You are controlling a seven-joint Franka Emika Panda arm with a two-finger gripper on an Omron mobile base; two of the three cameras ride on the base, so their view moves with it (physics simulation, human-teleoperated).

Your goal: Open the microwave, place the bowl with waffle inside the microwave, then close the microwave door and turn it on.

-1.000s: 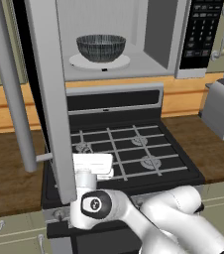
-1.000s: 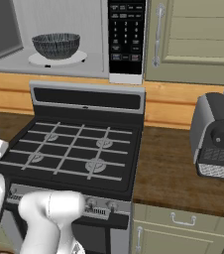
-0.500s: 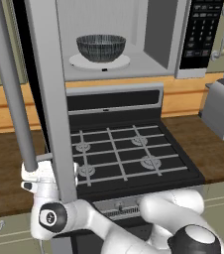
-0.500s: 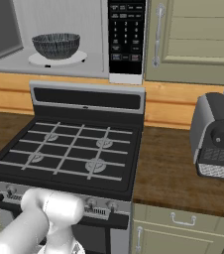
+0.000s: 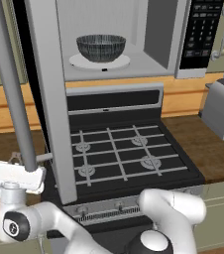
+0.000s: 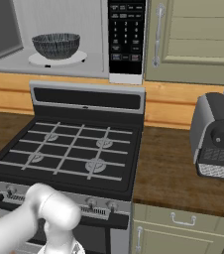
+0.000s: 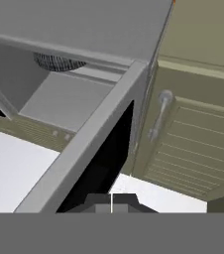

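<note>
The microwave (image 5: 156,37) stands open above the stove, and its keypad (image 6: 126,37) is dark. The dark ribbed bowl (image 5: 100,47) (image 6: 57,44) sits on the white turntable (image 5: 119,63) inside. The bowl's wall hides the waffle. The microwave door (image 5: 47,109) juts out toward me, with its long grey handle (image 5: 12,94) slanting down on the left. My gripper (image 5: 16,159) is low at the left, by the handle's lower end. In the hand view the gripper (image 7: 111,202) is shut and empty, looking up along the door's edge (image 7: 99,144) at the bowl (image 7: 59,62).
A black gas stove (image 5: 116,154) (image 6: 69,149) lies under the microwave. A grey coffee machine (image 6: 213,134) (image 5: 223,111) stands on the wooden counter (image 6: 173,173) to the right. Beige cabinets with a bar handle (image 6: 157,34) (image 7: 158,116) flank the microwave.
My hand has swung left from in front of the stove to below the door handle's lower end. The jaws have closed fully. The bowl and door have not moved.
</note>
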